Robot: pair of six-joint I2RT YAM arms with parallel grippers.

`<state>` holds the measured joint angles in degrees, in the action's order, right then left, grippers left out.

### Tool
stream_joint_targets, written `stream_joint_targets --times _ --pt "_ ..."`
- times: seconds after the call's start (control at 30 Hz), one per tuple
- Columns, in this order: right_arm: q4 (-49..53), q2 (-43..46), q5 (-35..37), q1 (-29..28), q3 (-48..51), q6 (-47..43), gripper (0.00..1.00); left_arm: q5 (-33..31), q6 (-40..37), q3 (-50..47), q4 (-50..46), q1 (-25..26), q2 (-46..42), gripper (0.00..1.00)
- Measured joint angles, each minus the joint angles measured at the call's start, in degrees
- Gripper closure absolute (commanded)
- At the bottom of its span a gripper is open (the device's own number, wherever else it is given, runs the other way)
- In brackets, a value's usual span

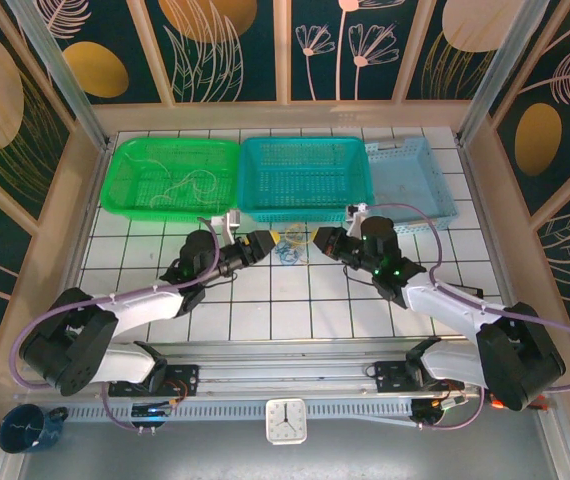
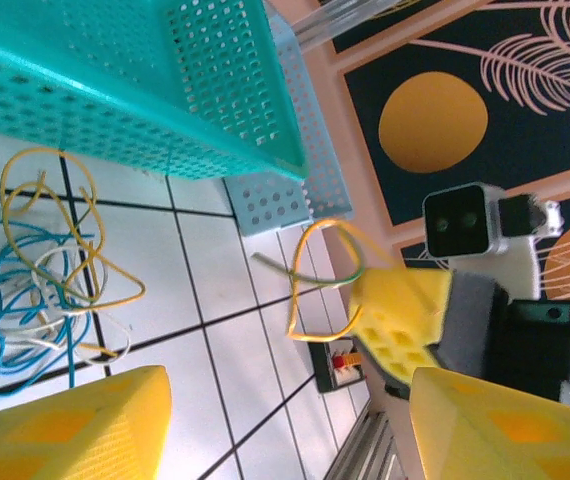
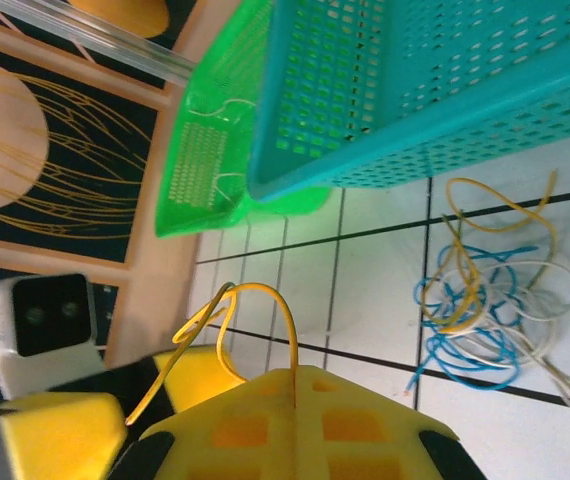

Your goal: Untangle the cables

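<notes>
The cables (image 1: 290, 247) lie in a small tangle of blue, yellow and cream-white wires on the white tiles, in front of the teal basket (image 1: 303, 175) and between both grippers. In the left wrist view the tangle (image 2: 40, 290) lies to the left. My left gripper (image 2: 290, 400) is open with nothing held between its yellow fingers (image 2: 75, 425). My right gripper (image 3: 295, 378) is shut on a yellow wire (image 3: 265, 295) that loops up out of its closed pads, apart from the tangle (image 3: 495, 300). The left wrist view shows that held loop (image 2: 320, 265) hanging from the right gripper's pads (image 2: 405, 315).
Three baskets stand side by side at the back: a green one (image 1: 130, 175) with a few pale wires (image 1: 190, 185) in it, the teal one, and a light blue one (image 1: 410, 175). A dark mug (image 1: 27, 428) and a small clock (image 1: 285, 420) sit by the near rail.
</notes>
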<state>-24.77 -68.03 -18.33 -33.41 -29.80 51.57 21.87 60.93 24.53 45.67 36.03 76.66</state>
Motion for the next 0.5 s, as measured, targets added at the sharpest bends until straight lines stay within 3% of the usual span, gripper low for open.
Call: stream_joint_targets --times 0.5 --pt "-2.4 0.0 -1.3 -0.2 0.0 1.8 1.0 -1.3 -0.5 5.1 1.3 1.9 6.1 0.37"
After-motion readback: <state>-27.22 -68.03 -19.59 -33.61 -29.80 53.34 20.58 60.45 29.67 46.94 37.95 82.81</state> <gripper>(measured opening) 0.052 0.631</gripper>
